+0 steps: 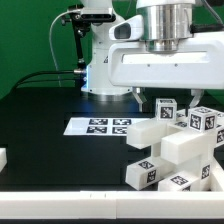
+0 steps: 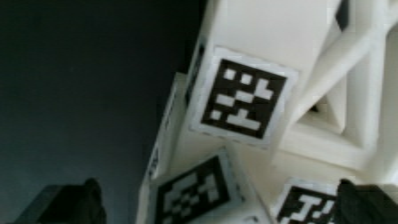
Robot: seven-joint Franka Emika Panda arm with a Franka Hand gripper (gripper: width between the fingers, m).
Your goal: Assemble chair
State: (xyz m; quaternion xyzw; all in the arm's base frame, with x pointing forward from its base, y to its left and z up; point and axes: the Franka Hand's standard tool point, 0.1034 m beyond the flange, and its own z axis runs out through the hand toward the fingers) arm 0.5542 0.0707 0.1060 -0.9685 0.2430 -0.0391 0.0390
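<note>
The white chair parts (image 1: 178,148), each carrying black-and-white tags, lie piled on the black table at the exterior view's right. My gripper (image 1: 152,98) hangs just above the far side of the pile, close to a small tagged piece (image 1: 165,109). In the wrist view the gripper (image 2: 217,205) is open, with its dark fingertips (image 2: 71,205) wide apart. A white tagged part (image 2: 240,95) fills the space between and beyond them. The one fingertip stands clear of the part's edge. The other sits over the white parts, and I cannot tell if it touches.
The marker board (image 1: 108,126) lies flat on the table to the left of the pile in the exterior view. Another white piece (image 1: 3,158) shows at the exterior view's left edge. The arm's base (image 1: 100,60) stands behind.
</note>
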